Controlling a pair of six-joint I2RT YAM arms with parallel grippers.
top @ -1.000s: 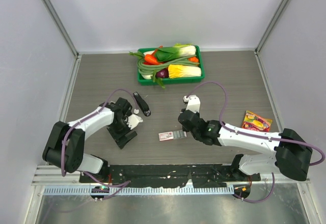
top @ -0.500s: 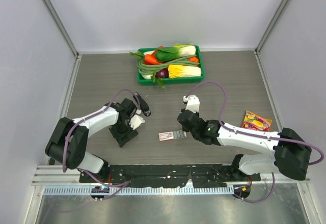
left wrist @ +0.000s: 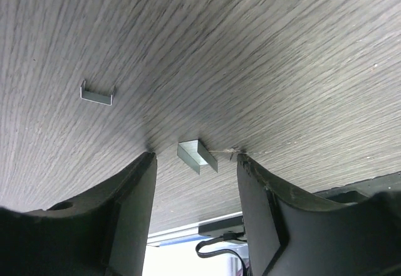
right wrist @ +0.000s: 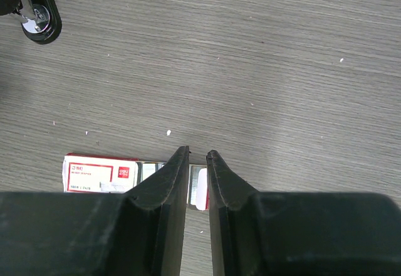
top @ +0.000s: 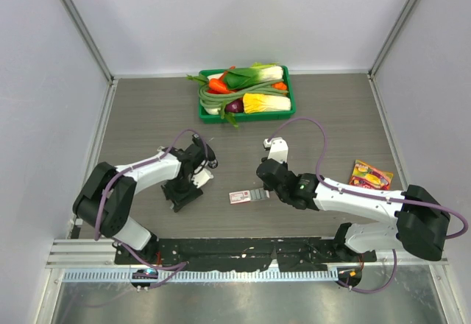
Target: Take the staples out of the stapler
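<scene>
Two short silvery staple strips lie on the table in the left wrist view. One strip point(left wrist: 197, 155) sits between the fingertips of my open left gripper point(left wrist: 194, 157), the other strip point(left wrist: 97, 94) lies apart, further off. In the top view my left gripper point(top: 182, 196) points down at the table just in front of the black stapler point(top: 212, 162). My right gripper point(top: 263, 184) is shut and empty, its tips point(right wrist: 197, 155) hovering over the open tray of the red-and-white staple box point(right wrist: 100, 172). The stapler's end point(right wrist: 39, 12) shows at the upper left of the right wrist view.
The staple box point(top: 239, 196) lies between the two arms. A green tray point(top: 288, 107) of vegetables stands at the back centre. A colourful snack packet point(top: 371, 176) lies at the right. White walls close in the table.
My left arm's wrist has swung right, closer to the stapler, with the gripper shifting slightly right. The right arm and the staple box have not moved.
</scene>
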